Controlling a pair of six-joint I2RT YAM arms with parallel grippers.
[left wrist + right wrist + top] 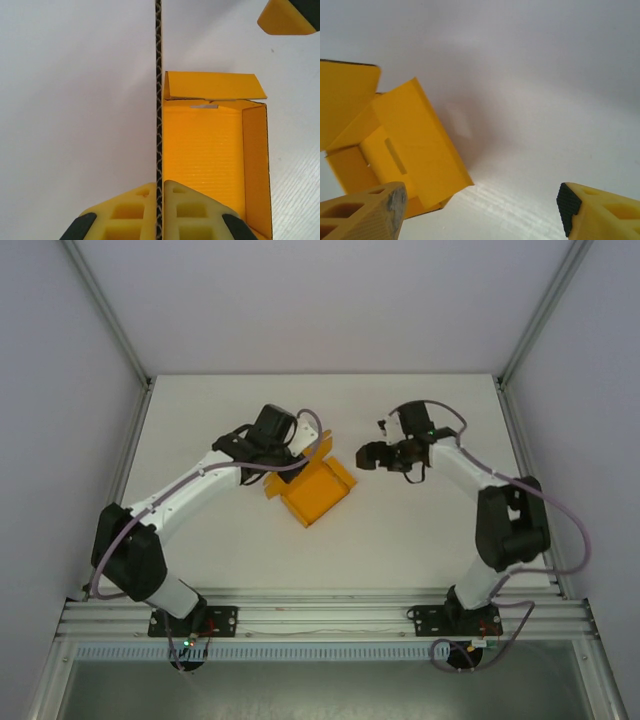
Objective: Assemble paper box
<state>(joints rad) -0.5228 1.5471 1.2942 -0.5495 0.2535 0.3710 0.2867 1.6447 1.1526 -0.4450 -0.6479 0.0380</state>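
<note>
I see the paper box (pixel 318 492) lying partly folded, open side up, on the white table (pixel 400 540) between the two arms. The left gripper (pixel 159 192) has its jaws clamped on the raised lid panel of the box. The right gripper (pixel 480 212) hangs just beside the box, jaws wide apart

A robotics lab cell: a white table (pixel 400 530) enclosed by plain walls (pixel 330 300) and aluminium frame rails (pixel 320 612).
</note>
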